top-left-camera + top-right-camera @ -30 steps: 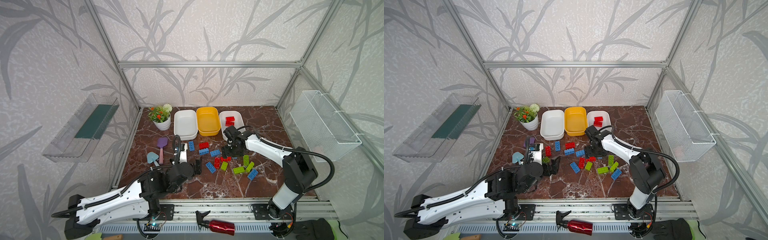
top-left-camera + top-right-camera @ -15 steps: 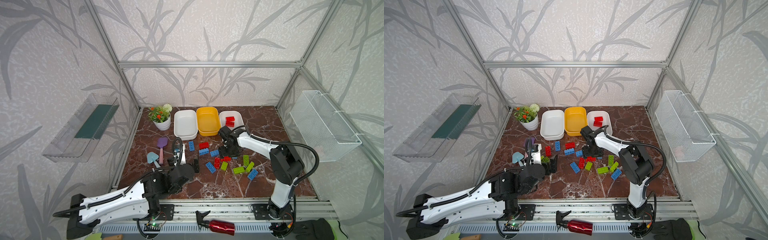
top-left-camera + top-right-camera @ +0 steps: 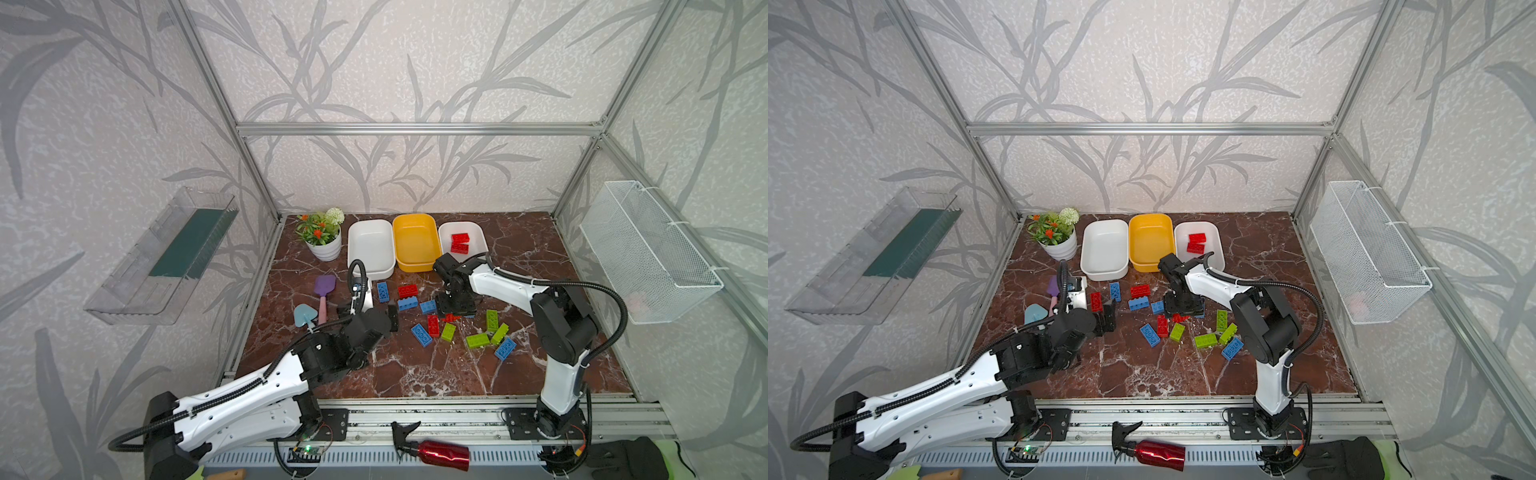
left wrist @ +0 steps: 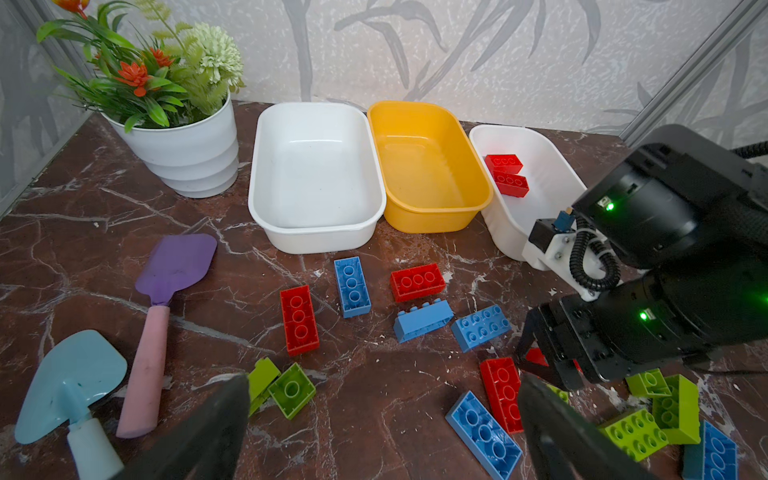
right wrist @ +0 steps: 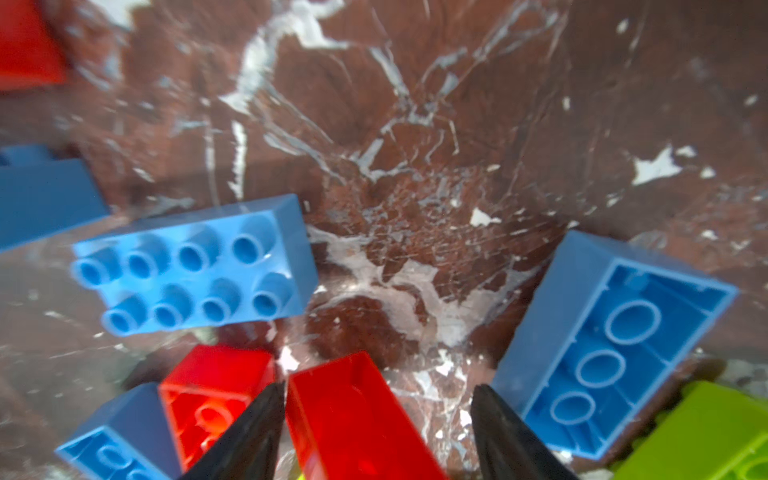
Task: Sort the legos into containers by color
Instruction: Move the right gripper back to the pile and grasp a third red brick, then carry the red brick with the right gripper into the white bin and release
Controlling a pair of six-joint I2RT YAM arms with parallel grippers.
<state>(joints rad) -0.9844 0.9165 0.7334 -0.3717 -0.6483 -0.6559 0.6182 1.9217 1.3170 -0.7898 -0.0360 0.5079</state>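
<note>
Red, blue and lime green legos (image 3: 432, 324) lie scattered on the marble table (image 3: 415, 374) in both top views. Behind them stand the containers: a white tub (image 3: 371, 245), a yellow tub (image 3: 415, 241), both with nothing in them, and a white tub (image 3: 478, 232) with two red bricks (image 3: 460, 242). My right gripper (image 3: 455, 307) (image 5: 377, 388) points down into the pile, open. It straddles a red brick (image 5: 353, 415): one finger touches it, the other stands off with a gap. My left gripper (image 3: 370, 311) (image 4: 383, 380) hangs wide open and holds nothing, left of the pile.
A white flower pot (image 3: 324, 245) stands at the back left. A purple spatula (image 3: 324, 286) and a light-blue trowel (image 3: 304, 314) lie left of the bricks. A wire basket (image 3: 648, 253) hangs on the right wall, a clear shelf (image 3: 166, 257) on the left. A red spray bottle (image 3: 440, 455) lies on the front rail.
My right gripper has come down into the brick pile over a red brick, and its jaws have narrowed. The left arm has shifted and turned a little.
</note>
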